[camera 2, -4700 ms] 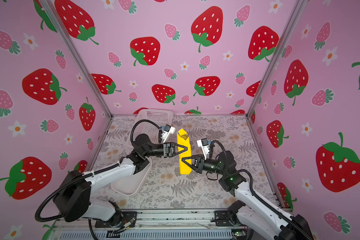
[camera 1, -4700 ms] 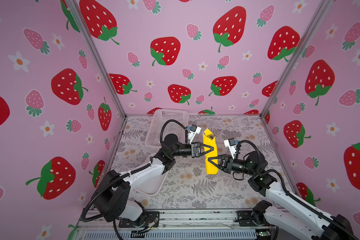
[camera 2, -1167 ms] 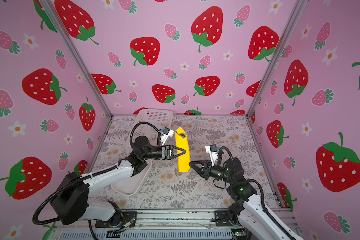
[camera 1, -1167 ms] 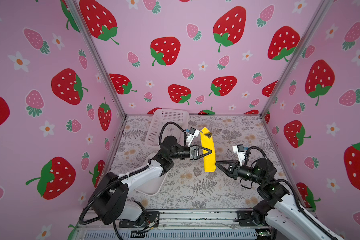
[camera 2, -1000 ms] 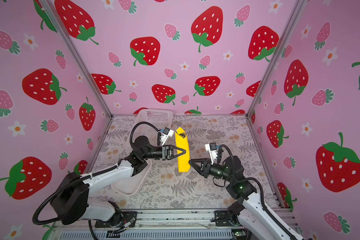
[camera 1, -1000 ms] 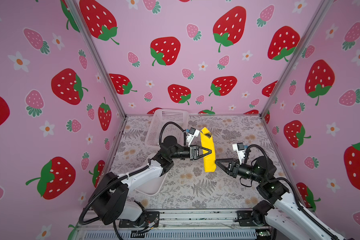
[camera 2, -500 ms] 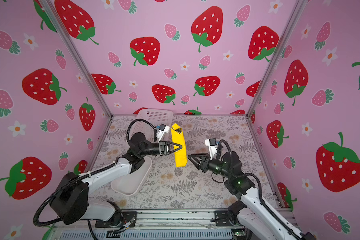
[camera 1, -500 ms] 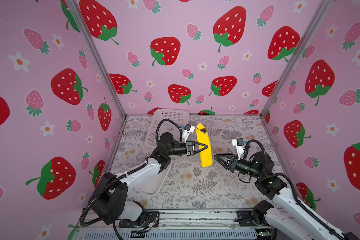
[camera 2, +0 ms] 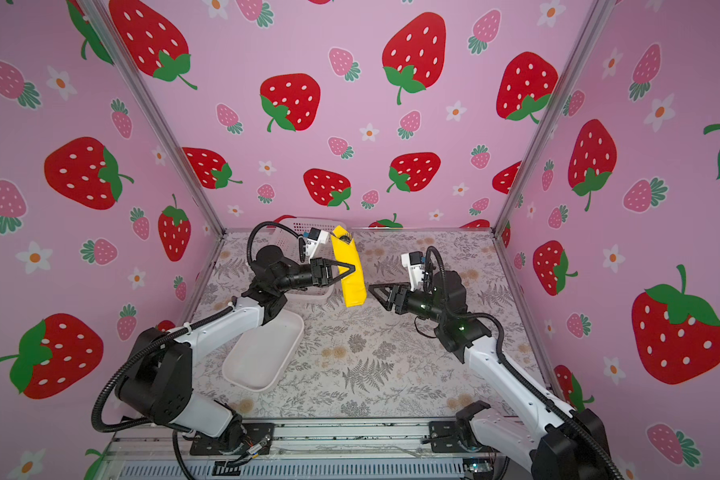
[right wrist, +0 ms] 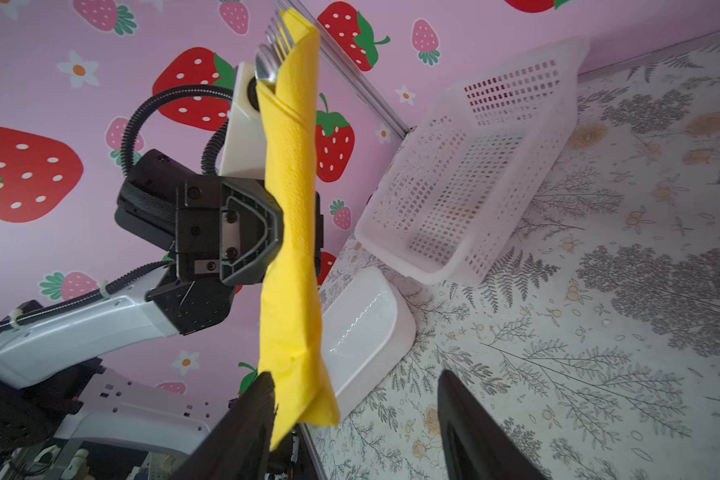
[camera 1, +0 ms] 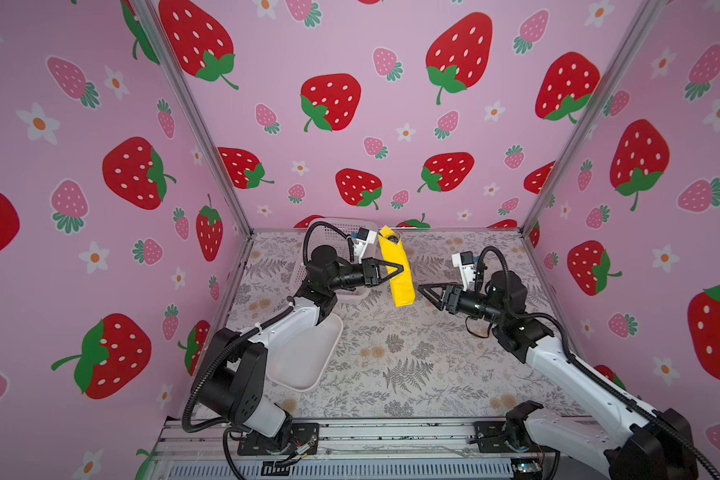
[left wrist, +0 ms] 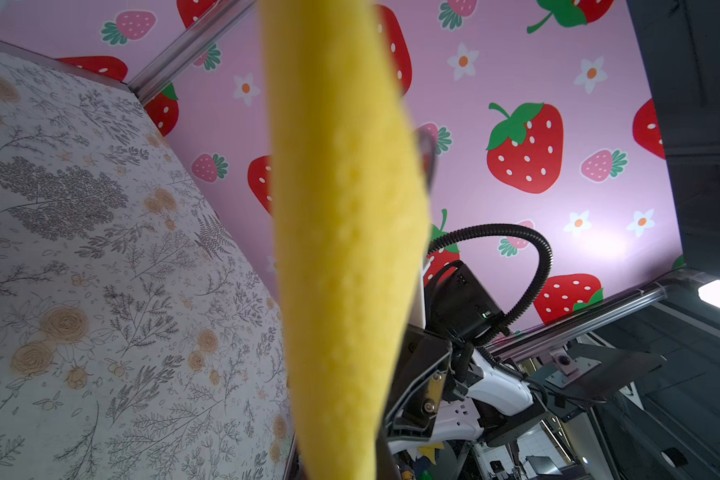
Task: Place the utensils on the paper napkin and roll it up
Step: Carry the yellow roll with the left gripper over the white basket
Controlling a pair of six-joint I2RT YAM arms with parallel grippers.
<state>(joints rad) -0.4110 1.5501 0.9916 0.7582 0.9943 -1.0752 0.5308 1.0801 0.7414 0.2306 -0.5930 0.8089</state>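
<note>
The paper napkin (camera 1: 403, 291), rolled round the utensils (right wrist: 273, 54), hangs nearly upright just beside the basket (right wrist: 495, 124), pinched mid-length by my left gripper (camera 1: 400, 268); I should squeeze firmly so nothing slides out, with my right gripper (camera 1: 422, 289) wide and just clear of its lower end.

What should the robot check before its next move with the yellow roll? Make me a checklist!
1. Left claw shut on the napkin roll: ok.
2. Utensils inside, fork and spoon heads peeking out the top: ok.
3. Right claw open, not gripping anything: ok.
4. Roll up in the air, off basket and tray: ok.
5. Right claw clear of the roll's lower end: cannot tell, very close.
</note>
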